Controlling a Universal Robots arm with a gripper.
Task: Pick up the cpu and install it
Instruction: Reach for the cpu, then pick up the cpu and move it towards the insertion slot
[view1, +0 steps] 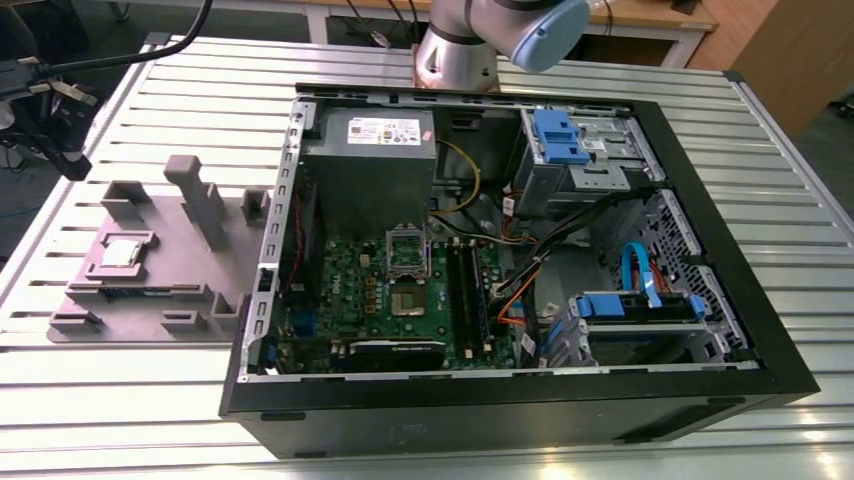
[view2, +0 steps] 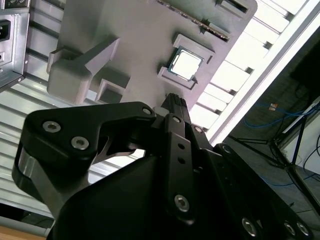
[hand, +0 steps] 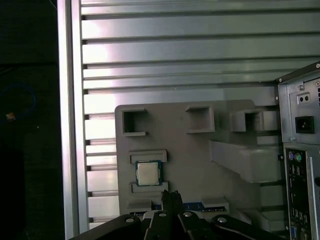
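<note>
The cpu (view1: 123, 252) is a small silvery square chip lying flat in a pocket of the grey fixture plate (view1: 160, 290), at the exterior view's left, outside the computer case. Both wrist views show the cpu (view2: 186, 65) (hand: 148, 173) from above. My gripper (view2: 175, 100) (hand: 171, 194) hangs over the fixture plate well above the cpu, a little to one side of it. Its black fingertips are pressed together and hold nothing. Inside the case, the green motherboard (view1: 350, 290) carries the open socket (view1: 407, 298) with its metal frame (view1: 404, 245) hinged up.
The open black computer case (view1: 534, 400) lies on a ribbed metal table (view1: 134, 420). It holds a grey power supply (view1: 370, 165), blue drive brackets (view1: 561, 138) and loose cables (view1: 527, 280). Upright grey posts (view1: 200, 205) rise from the fixture plate. The table edge (hand: 70, 125) runs close by the fixture.
</note>
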